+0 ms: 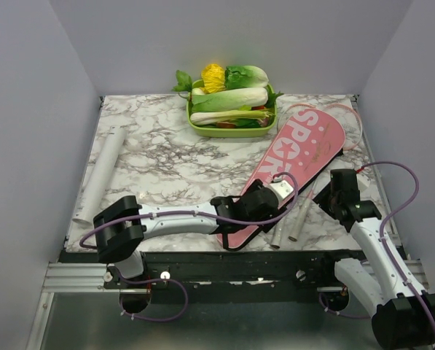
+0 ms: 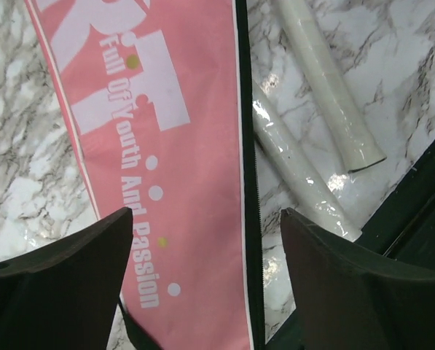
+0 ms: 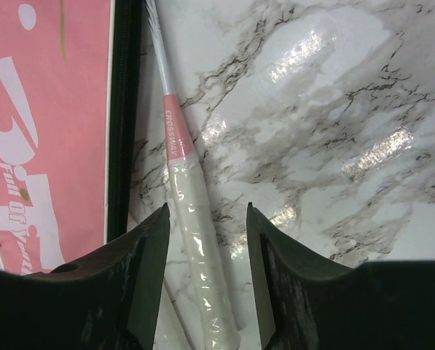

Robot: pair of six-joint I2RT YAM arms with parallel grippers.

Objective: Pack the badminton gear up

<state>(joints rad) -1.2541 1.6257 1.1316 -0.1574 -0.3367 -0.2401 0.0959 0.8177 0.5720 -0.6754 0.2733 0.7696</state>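
Left gripper [image 2: 202,219] is held wide open over the pink cover bag [image 2: 181,146]; right gripper [image 3: 208,211] is half open above a racket handle [image 3: 195,248], the bag at 9 o'clock

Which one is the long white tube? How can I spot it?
Look at the white-and-grey marble table, then go to its left edge. The long white tube lies there alone. It is much longer and thicker than the two pale racket handles, which lie on the right beside the pink racket-shaped cover bag.
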